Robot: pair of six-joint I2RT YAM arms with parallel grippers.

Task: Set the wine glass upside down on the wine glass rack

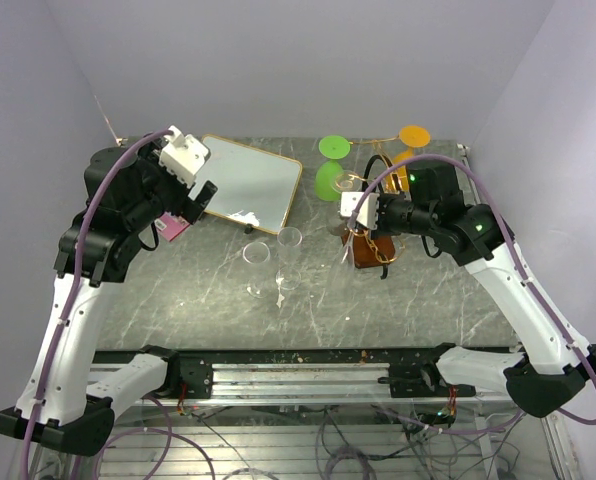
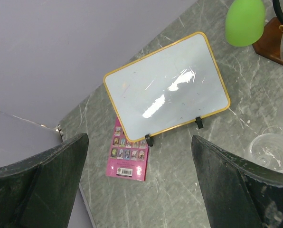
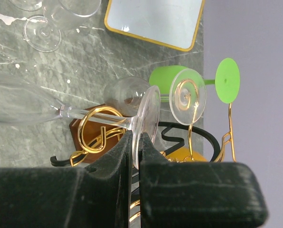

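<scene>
The wine glass rack [image 3: 96,129] is a gold wire stand with curled arms and a black loop on a brown wooden base; it stands at the back right [image 1: 373,248]. My right gripper [image 3: 136,138] is shut on the foot rim of a clear wine glass [image 3: 98,116]. The glass lies sideways with its stem inside a gold curl and its bowl pointing to the front. A green glass [image 3: 172,78], another clear glass [image 3: 187,96] and an orange one [image 3: 179,154] hang on the rack. My left gripper [image 2: 139,190] is open and empty, above the table at the left [image 1: 193,200].
A white board with a gold frame [image 1: 246,185] stands at the back left, with a pink booklet [image 2: 128,154] lying at its corner. Loose clear glasses [image 1: 278,250] stand mid-table, between the board and the rack. Walls close in on both sides.
</scene>
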